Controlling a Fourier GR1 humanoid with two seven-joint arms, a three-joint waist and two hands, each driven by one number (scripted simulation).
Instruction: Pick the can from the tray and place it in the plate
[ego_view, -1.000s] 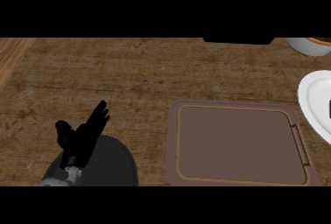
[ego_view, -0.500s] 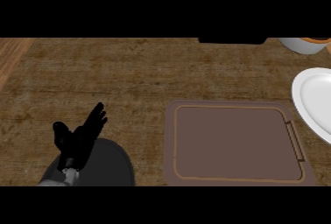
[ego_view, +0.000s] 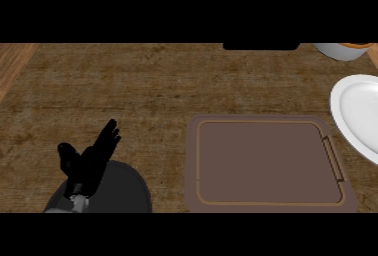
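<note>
Sliding leftward across the head view since the earlier frames, the tray, the plate and the counter's far items all sit a little further left than before, so more of the plate shows at the right edge; the left hand has kept its place and pose.

Nearest, at the lower left, the left hand (ego_view: 87, 162) rests open on its grey forearm, black fingers straight and pointing up and away, thumb apart to the left, holding nothing. The right hand shows nowhere.

Just to its right lies the tray (ego_view: 269, 162), a brown rounded rectangle with a thin lighter line along its inner rim and a slim handle bar on its right side. Its flat surface is bare: the can cannot be seen on it, nor anywhere else in view, so its look cannot be told.

Beyond the tray's right corner, the white plate (ego_view: 354, 112) is cut off by the right edge, near the tray.

Farthest, at the counter's (ego_view: 148, 85) back edge, stand a dark flat object (ego_view: 260, 46) and a pale round container (ego_view: 341, 51) with an orange top, partly cropped.
</note>
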